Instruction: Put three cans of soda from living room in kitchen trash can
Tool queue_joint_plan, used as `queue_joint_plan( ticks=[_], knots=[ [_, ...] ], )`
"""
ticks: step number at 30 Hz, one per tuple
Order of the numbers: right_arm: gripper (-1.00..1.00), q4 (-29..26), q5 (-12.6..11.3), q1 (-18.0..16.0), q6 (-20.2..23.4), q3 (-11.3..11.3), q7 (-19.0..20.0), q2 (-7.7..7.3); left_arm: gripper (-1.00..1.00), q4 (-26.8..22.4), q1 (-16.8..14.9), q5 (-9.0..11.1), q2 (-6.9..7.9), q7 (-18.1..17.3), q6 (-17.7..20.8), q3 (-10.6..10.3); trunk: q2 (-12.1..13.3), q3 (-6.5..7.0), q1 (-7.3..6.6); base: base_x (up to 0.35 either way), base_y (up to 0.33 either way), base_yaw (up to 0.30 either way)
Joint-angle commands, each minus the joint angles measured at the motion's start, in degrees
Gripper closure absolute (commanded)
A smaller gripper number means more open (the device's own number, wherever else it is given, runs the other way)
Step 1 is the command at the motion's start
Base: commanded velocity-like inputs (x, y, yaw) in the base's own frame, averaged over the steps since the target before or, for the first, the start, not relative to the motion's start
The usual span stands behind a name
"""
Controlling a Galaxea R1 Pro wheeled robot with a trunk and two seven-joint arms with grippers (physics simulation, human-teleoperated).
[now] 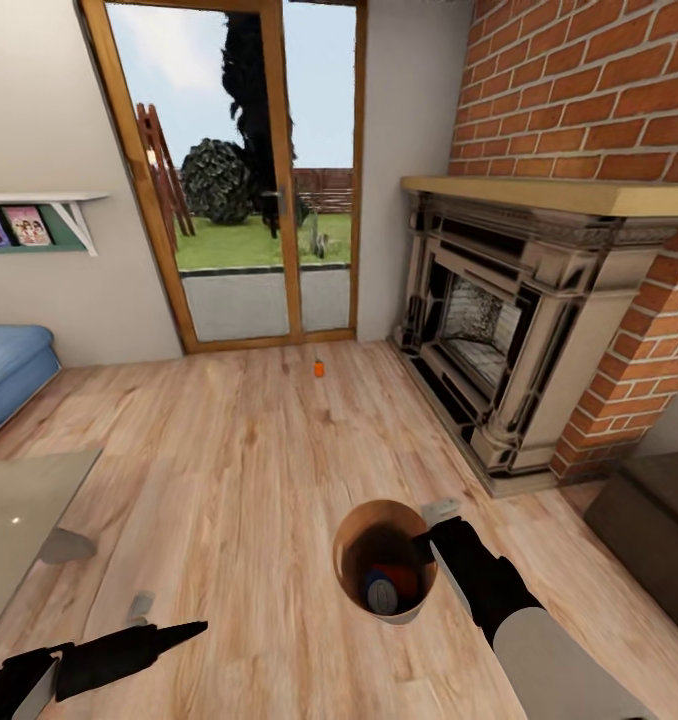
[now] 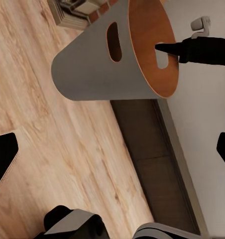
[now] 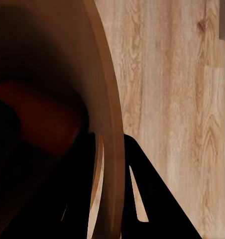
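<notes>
Stuff inside the trash can is half lost in shadow: a blue soda can shows its silvery top, and an orange can beside it is mostly buried in the dark. The third orange can, far past the bin by the glass door, is too tiny to read. The right hand pinches the bin rim, inner finger hidden inside. The sofa is cut off at the edge.

1. A brick fireplace is seen ahead of the right gripper, slightly to its right.
2. A glazed door is set far ahead.
3. A glass table lies beside the left gripper.
4. A blue sofa stands beyond it.
</notes>
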Motion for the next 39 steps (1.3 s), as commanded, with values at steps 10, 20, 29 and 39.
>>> queue_joint_plan(
  ticks=[10,20,29,39],
  knots=[
    [1.00,0.0,-0.4,0.0,0.0,0.0,0.3,0.01,-1.00,0.0,0.0,0.0,0.00,0.0,0.0,0.0,0.0,0.71,0.00,0.347,0.133,-0.185],
    [1.00,0.0,-0.4,0.0,0.0,0.0,0.3,0.01,-1.00,0.0,0.0,0.0,0.05,0.0,0.0,0.0,0.0,1.42,0.00,0.347,0.141,-0.179],
    [1.00,0.0,-0.4,0.0,0.0,0.0,0.3,0.01,-1.00,0.0,0.0,0.0,0.04,0.0,0.0,0.0,0.0,2.05,0.00,0.337,0.179,-0.176],
    [1.00,0.0,-0.4,0.0,0.0,0.0,0.3,0.01,-1.00,0.0,0.0,0.0,0.05,0.0,0.0,0.0,0.0,2.24,0.00,0.335,0.186,-0.039]
  ],
)
